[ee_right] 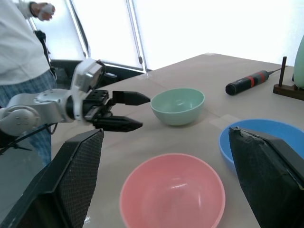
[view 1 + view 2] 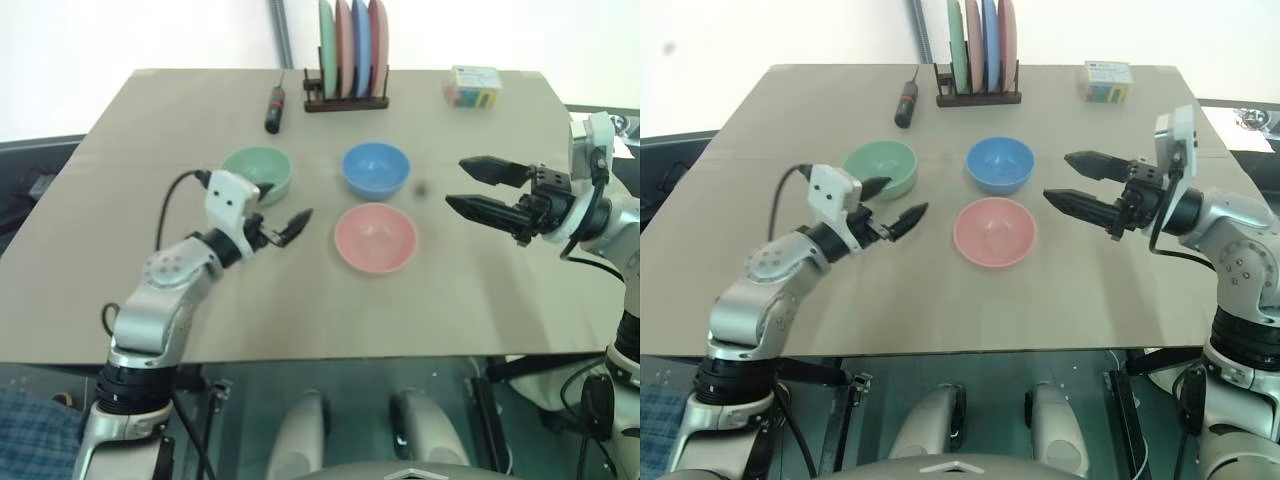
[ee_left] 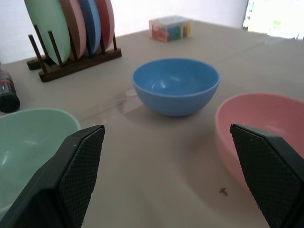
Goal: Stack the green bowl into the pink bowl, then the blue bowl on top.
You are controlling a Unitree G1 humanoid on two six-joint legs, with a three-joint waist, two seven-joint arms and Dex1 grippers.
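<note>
You have three small round plastic bowls standing apart on the tan table [image 2: 120,320], none nested yet, so the whole stack is still ahead of you. The pale mint-green bowl [image 2: 258,172] sits left of centre in the left eye view, the sky-blue bowl [image 2: 376,169] to its right at centre, and the salmon-pink bowl [image 2: 375,238] just below the blue one, nearer the lower edge. All three stand upright with their mouths up, which makes nesting simple.

Your left end effector [image 2: 279,229] hovers just below the green bowl, fingers spread and empty, pointing roughly level toward the blue bowl; it looks placed to take the green bowl's near rim. Your right end effector [image 2: 473,185] hangs at the right of the frame, jaws wide apart and holding nothing, aimed leftward at the blue and pink bowls, well placed for the blue one later.

The upright coloured plates in the wooden rack [image 2: 346,101], the black-and-red screwdriver [image 2: 273,108] and the small colourful box [image 2: 474,87] line the top edge, well away from the bowls.
</note>
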